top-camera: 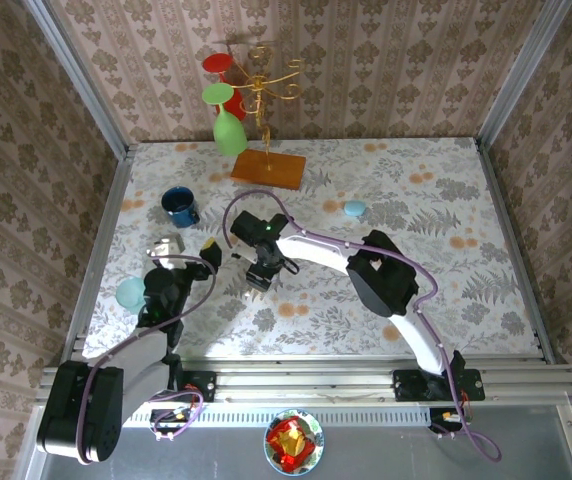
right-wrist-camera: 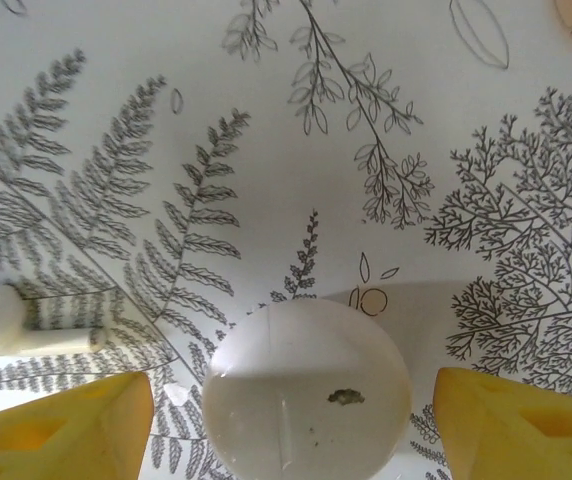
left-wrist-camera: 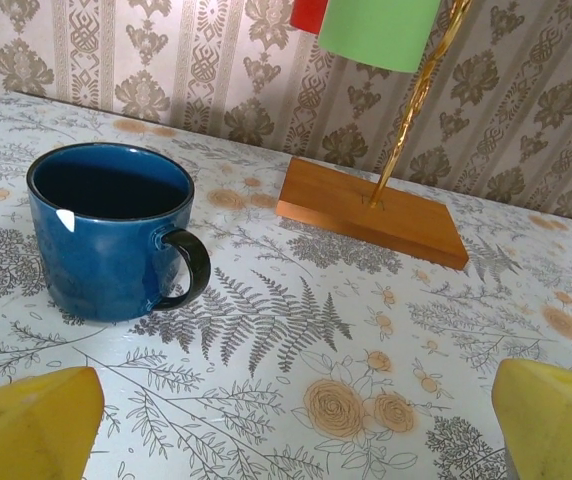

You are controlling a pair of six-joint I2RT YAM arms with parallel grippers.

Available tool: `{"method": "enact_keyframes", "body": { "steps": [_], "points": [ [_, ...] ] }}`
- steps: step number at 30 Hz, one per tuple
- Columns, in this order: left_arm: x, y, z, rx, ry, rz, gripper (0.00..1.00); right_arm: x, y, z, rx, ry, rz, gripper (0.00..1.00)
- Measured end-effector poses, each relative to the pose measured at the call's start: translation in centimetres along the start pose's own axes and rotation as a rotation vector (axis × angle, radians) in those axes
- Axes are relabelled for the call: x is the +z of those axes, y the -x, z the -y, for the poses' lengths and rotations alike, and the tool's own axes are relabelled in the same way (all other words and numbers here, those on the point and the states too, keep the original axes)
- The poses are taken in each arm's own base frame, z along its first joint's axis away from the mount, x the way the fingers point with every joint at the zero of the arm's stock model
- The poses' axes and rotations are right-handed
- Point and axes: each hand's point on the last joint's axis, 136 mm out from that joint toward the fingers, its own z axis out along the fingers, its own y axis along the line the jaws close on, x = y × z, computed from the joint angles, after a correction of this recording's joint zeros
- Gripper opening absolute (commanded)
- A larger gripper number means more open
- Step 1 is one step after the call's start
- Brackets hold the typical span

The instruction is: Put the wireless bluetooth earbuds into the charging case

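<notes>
**Clerk:** Item one, charging case [right-wrist-camera: 306,385]?

**Checker:** One, white, round, pebble-smooth. It sits on the worktop [right-wrist-camera: 296,130] with its dome up and a faint seam across it. I judge the lid to be down, and no bud shows inside.

**Clerk:** Item two, earbud [right-wrist-camera: 21,320]?

**Checker:** One sighted, glossy white, lying on its side on the fern print. It is near the case but apart from it, on the left in the right wrist view. It is loose, not seated.

**Clerk:** Right tool [top-camera: 256,280]?

**Checker:** Jaws spread. The yellow fingers [right-wrist-camera: 61,430] straddle the case with a gap showing on either side, so it grips nothing.

**Clerk:** Left tool [left-wrist-camera: 296,430]?

**Checker:** Jaws wide apart, with only bare worktop between them. It faces a blue mug [left-wrist-camera: 111,240] and a wooden stand [left-wrist-camera: 371,210], neither of them task stock.

**Clerk:** Progress entry?

**Checker:** Early, by my reckoning, with nothing inserted. Outstanding:
- open the case
- pick up the bud
- seat it in its socket

A second bud is not accounted for from here.
</notes>
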Motion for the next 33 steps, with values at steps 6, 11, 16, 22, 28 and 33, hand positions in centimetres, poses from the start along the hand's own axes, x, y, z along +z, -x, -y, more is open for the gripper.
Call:
{"method": "enact_keyframes", "body": {
  "steps": [6, 11, 16, 22, 28, 33],
  "points": [
    [0.1, -0.6, -0.2, 0.0, 0.006, -0.021, 1.0, 0.6, -0.5, 0.1, 0.006, 0.005, -0.038, 0.53],
    [0.2, -1.1, -0.3, 0.0, 0.01, -0.037, 1.0, 0.3, 0.0, 0.2, 0.031, 0.005, -0.035, 0.45],
    [0.3, -1.3, -0.2, 0.0, 0.005, -0.046, 1.0, 0.5, -0.1, 0.5, 0.091, 0.003, -0.024, 0.45],
    [0.6, -1.7, 0.0, 0.0, -0.011, -0.054, 1.0, -0.3, -1.7, 2.8, 0.284, 0.002, 0.039, 0.45],
    [1.4, -2.0, 1.7, 0.008, -0.063, -0.039, 1.0, -4.5, -2.9, 7.4, 0.581, -0.003, 0.246, 0.45],
    [2.3, -1.6, 5.4, 0.01, -0.187, -0.021, 1.0, -8.6, -4.1, 10.7, 0.85, 0.038, 0.477, 0.45]
  ]
}}
